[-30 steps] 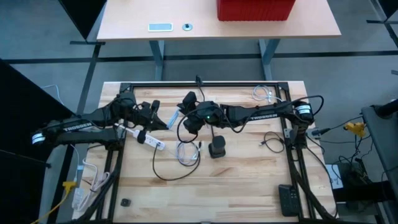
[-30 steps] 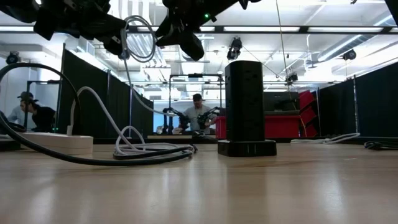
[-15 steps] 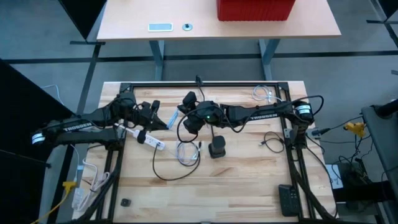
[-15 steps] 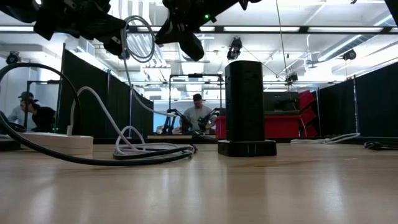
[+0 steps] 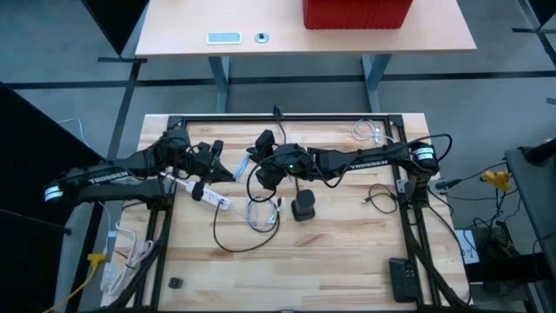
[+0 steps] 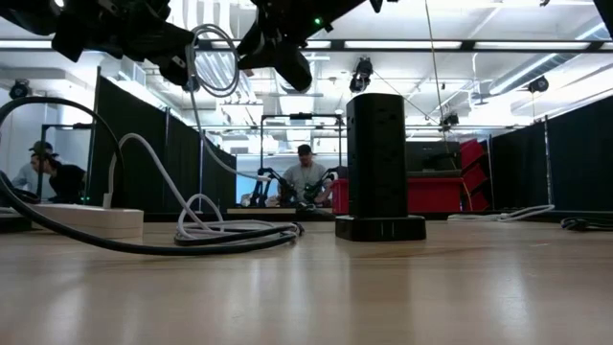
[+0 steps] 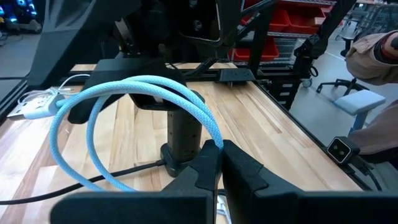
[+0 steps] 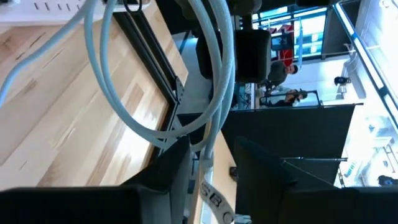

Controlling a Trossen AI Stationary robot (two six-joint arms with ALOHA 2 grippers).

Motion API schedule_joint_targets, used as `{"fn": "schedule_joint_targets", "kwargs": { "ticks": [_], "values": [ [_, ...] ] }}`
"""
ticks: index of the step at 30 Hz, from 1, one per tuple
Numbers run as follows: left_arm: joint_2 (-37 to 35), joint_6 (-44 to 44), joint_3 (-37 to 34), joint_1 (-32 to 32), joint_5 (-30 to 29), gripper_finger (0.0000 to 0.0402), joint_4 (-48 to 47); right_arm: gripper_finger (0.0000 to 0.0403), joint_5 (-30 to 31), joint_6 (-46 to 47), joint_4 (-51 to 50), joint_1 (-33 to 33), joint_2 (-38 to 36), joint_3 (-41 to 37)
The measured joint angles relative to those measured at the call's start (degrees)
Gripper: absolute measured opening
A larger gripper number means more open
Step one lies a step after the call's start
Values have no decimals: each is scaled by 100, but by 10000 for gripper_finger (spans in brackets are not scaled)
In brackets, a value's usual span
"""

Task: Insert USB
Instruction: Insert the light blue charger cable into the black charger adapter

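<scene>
A pale blue USB cable (image 7: 143, 84) arcs in a loop in the air between my two grippers. More of it lies coiled on the table (image 5: 261, 215). My left gripper (image 7: 216, 154) is shut on the cable, left of the black tower power strip (image 5: 302, 207) and well above the table (image 5: 228, 169). My right gripper (image 8: 214, 168) faces it from the right (image 5: 259, 168), fingers apart with the cable (image 8: 211, 74) running between them. The cable's plug cannot be made out. My left gripper pinches the cable between its two fingers where the loop's end comes down to the fingertips (image 7: 210, 135). The fingers point about level, toward the table's right. The loop stands up ahead of them, clear of the table. My right gripper: the cable (image 8: 207, 163) lies next to one finger (image 8: 177, 168), and whether they touch I cannot tell.
A white power strip (image 5: 211, 196) with a black cord (image 5: 221, 239) lies under the left gripper. Other cables lie at the far right (image 5: 367, 132) and right (image 5: 379, 198). A remote (image 5: 401, 278) sits at the near right. People sit in the room behind (image 6: 305, 177).
</scene>
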Motion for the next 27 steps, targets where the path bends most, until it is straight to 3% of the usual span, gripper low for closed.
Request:
{"fn": "schedule_joint_targets", "kwargs": {
  "ticks": [12, 21, 27],
  "values": [
    [1, -174, 0, 0, 14, 1, 68, 42, -4, 7, -79, -28, 0, 0],
    [0, -211, 0, -2, 192, 1, 92, 80, -2, 4, -74, -28, 0, 0],
    [0, -211, 0, -2, 195, 1, 92, 69, -36, 4, -75, -26, 0, 0]
  ]
}}
